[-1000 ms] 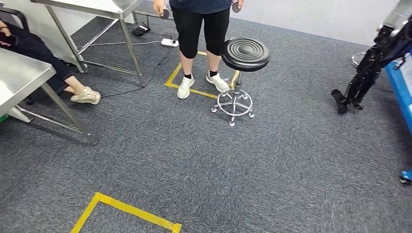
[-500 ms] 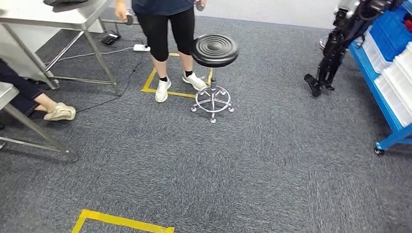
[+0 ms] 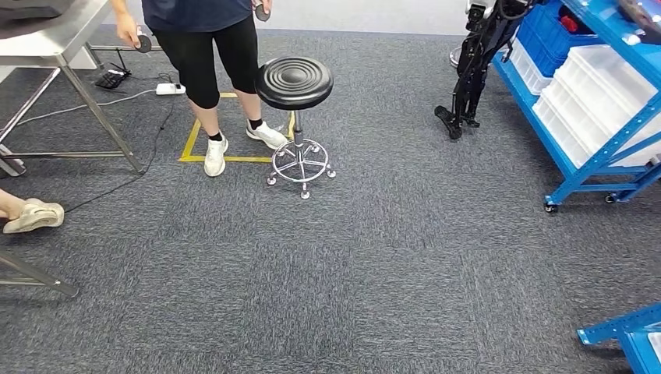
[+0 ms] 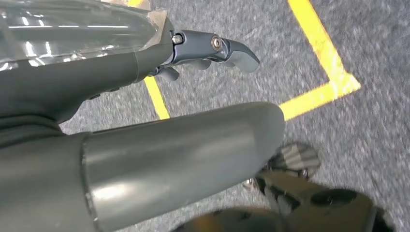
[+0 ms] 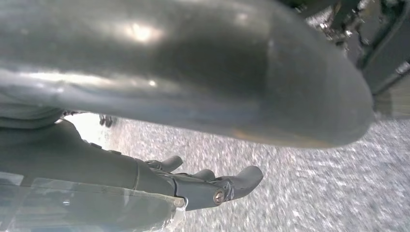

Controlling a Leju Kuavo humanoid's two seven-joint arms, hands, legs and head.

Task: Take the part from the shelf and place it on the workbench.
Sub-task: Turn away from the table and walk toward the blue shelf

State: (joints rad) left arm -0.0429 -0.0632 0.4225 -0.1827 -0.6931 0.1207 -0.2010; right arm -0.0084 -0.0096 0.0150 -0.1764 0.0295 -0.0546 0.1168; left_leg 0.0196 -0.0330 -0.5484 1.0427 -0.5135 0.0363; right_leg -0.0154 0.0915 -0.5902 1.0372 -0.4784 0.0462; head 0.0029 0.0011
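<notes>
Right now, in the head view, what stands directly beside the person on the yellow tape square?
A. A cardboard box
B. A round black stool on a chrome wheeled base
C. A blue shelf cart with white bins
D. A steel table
B: the black stool on its chrome wheeled base stands right next to the person's feet at the tape square, while the blue shelf sits far off to the right.

The blue shelf (image 3: pixel 596 117) at two o'clock runs off the edge — what sits in its white bins (image 3: pixel 592 86) can't be made out. The standing person (image 3: pixel 204 47) at eleven is cut at the chest; the small dark things in each of their hands stay unclear. At nine, the steel table (image 3: pixel 54 47) and a seated person's shoe (image 3: pixel 33 216) are cropped. Carpet behind the right hand (image 5: pixel 212 186) is blurred.
</notes>
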